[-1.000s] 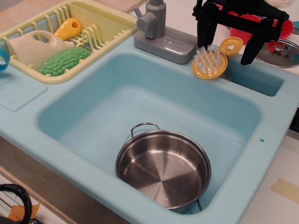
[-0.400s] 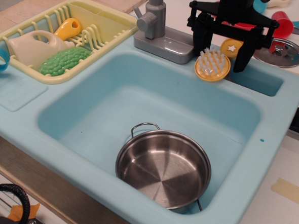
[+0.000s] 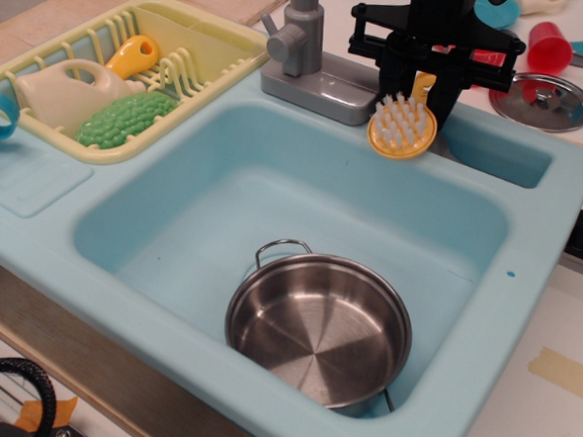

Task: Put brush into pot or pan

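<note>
observation.image: gripper (image 3: 420, 96) has narrowed from wide open a second ago and is now clamped on the brush (image 3: 404, 125) handle; brush head is tipped up at the sink (image 3: 528, 228) back rim. grasp looks done, lift and carry next. pot (image 3: 319, 326) sits empty at the basin front, well apart.

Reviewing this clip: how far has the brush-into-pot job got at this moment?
Done: the tool has reached the brush at the sink's back edge and appears closed on its handle. In hand: the brush hangs tilted from the tool, bristles facing the camera, apparently just off the ledge. Left: carrying it over to the steel pot, which sits empty in the basin's near corner, and letting go.
</note>
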You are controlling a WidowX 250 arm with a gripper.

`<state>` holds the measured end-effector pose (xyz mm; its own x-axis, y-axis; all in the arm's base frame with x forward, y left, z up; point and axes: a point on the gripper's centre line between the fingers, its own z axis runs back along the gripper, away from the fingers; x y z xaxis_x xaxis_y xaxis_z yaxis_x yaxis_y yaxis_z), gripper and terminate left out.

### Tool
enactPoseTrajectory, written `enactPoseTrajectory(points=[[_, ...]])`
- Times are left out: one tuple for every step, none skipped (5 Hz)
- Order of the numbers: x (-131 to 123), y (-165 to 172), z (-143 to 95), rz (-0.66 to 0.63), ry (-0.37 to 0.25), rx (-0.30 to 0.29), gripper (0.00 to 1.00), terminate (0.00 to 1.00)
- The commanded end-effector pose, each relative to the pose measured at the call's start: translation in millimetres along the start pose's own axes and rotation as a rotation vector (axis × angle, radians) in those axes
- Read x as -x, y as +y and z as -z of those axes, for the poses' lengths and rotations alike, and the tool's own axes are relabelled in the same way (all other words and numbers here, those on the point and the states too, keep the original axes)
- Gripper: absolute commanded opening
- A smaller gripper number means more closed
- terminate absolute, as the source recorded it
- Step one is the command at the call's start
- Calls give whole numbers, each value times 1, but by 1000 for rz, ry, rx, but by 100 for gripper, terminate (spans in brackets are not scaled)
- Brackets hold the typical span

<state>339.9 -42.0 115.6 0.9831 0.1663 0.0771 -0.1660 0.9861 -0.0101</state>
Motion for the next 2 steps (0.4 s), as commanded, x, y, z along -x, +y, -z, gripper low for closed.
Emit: enactPoseTrajectory(points=[[23, -10, -27, -54, -32, -41, 0, 0], [48, -11, -36, -139, -21, -68, 0, 0]])
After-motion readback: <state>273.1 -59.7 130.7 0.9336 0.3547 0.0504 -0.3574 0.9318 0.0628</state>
